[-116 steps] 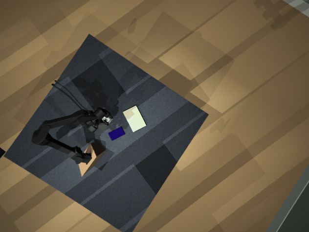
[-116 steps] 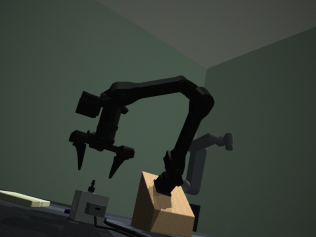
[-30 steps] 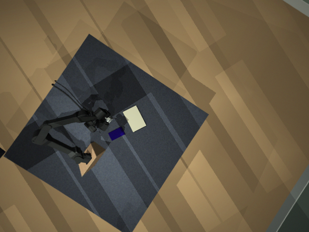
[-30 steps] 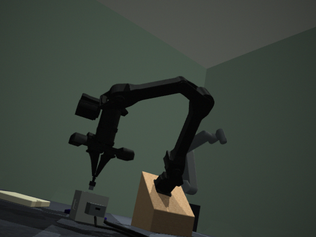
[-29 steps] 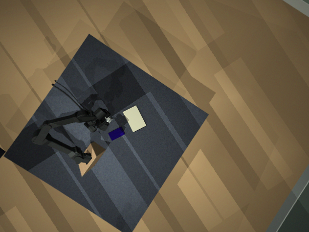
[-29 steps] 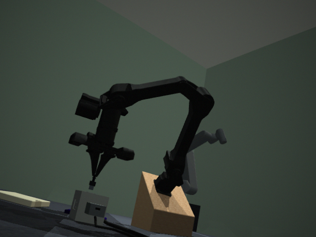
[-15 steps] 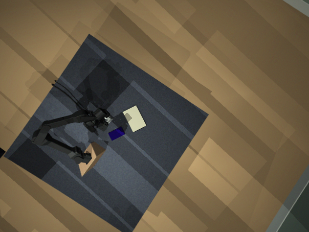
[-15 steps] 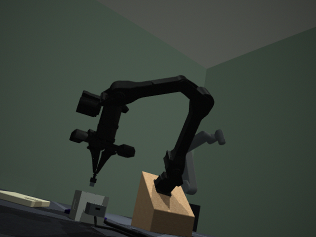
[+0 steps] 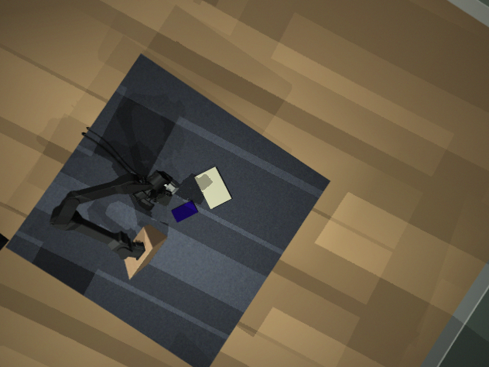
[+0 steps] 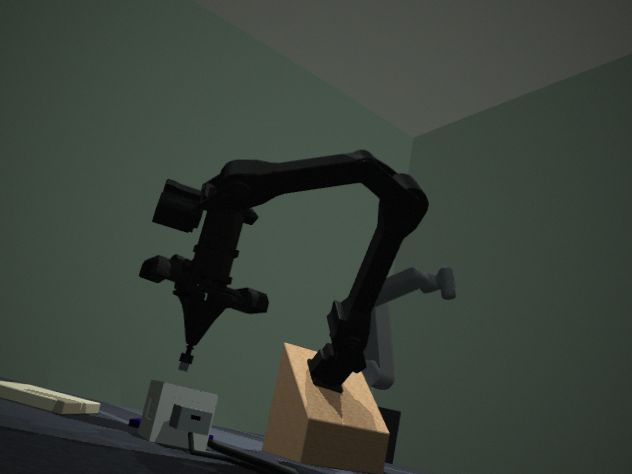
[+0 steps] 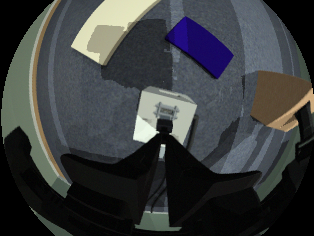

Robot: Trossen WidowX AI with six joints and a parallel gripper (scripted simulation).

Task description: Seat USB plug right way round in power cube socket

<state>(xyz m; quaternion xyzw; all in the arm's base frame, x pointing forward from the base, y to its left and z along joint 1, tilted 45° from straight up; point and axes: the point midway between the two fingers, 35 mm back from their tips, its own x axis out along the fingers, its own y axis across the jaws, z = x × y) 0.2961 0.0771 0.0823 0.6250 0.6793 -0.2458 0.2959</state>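
Black parallel-jaw gripper (image 10: 186, 352) is pinching the small grey USB plug (image 10: 184, 362), hanging it above the pale grey power cube (image 10: 176, 413), apart from its top socket, likely giving room for turning.

The small grey USB plug (image 10: 184, 362) hangs directly above the pale grey power cube (image 10: 176, 414), apart from it. On the dark grey worktop (image 9: 244, 221), the flat blue rectangular card (image 9: 184, 210) lies just beside the flat cream rectangular pad (image 9: 213, 187). The tan wooden wedge block (image 9: 145, 249) sits well apart from the pad.

The power cube (image 9: 170, 187) is viewed from far overhead, from low beside the table looking upward (image 10: 176, 414), and closely from the wrist, straight down (image 11: 166, 122).
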